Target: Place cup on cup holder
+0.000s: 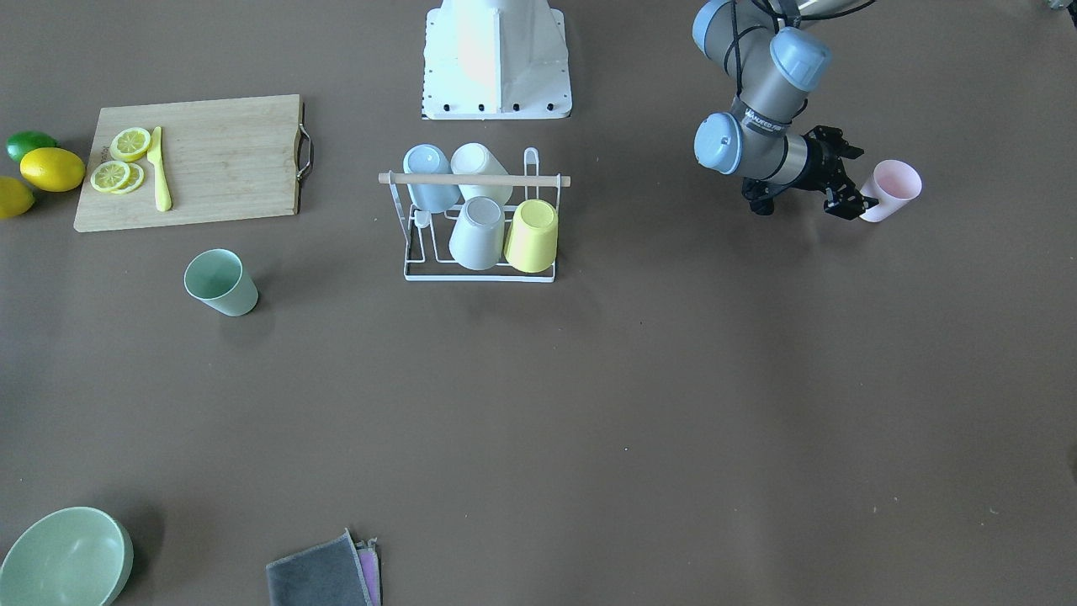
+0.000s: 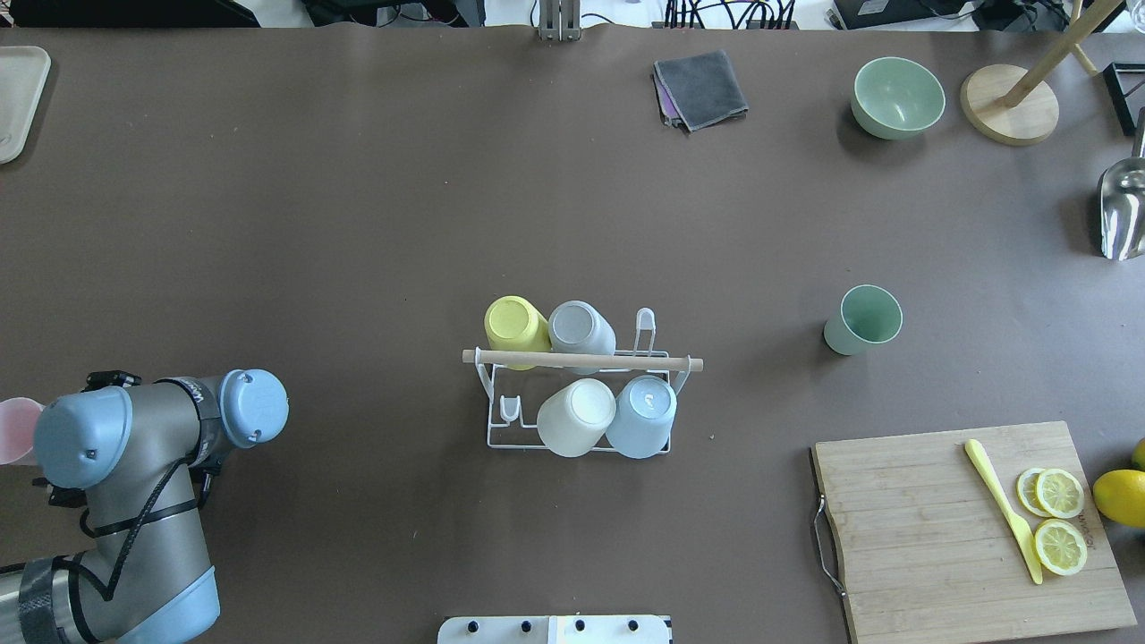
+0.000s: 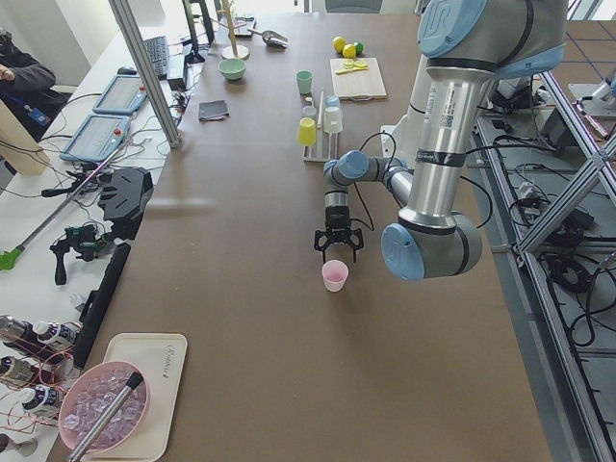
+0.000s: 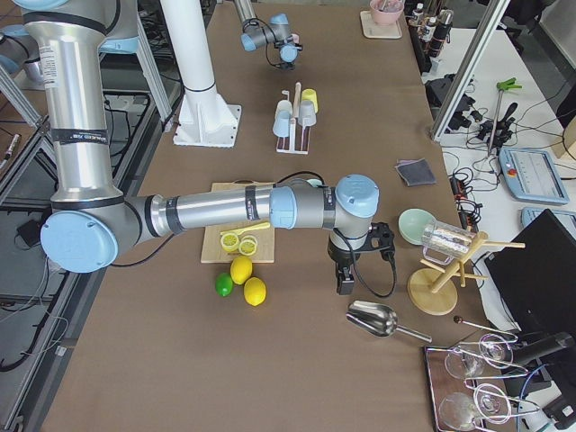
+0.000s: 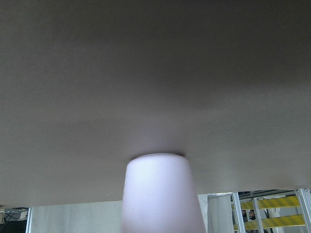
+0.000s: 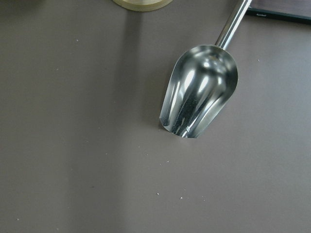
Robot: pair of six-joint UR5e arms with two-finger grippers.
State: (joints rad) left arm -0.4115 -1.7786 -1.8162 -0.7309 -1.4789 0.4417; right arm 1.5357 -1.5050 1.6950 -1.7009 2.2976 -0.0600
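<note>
A pink cup point(image 1: 893, 190) stands upright on the table near the robot's left end; it also shows in the left view point(image 3: 335, 275) and fills the lower middle of the left wrist view point(image 5: 163, 194). My left gripper point(image 1: 856, 178) is open, low over the table and right beside the cup, with its fingers not around it. The white wire cup holder point(image 1: 480, 274) with a wooden rod point(image 2: 581, 360) stands mid-table and holds several upturned cups. A green cup point(image 2: 863, 319) stands alone on the table. My right gripper point(image 4: 343, 279) shows only in the right view; I cannot tell whether it is open or closed.
A wooden cutting board point(image 1: 202, 160) holds lemon slices and a yellow knife. Lemons point(image 1: 52, 168) and a lime lie beside it. A green bowl point(image 2: 897, 97), a grey cloth point(image 2: 699, 88), a metal scoop point(image 6: 201, 92) and a wooden stand base point(image 2: 1009, 116) sit at the far side.
</note>
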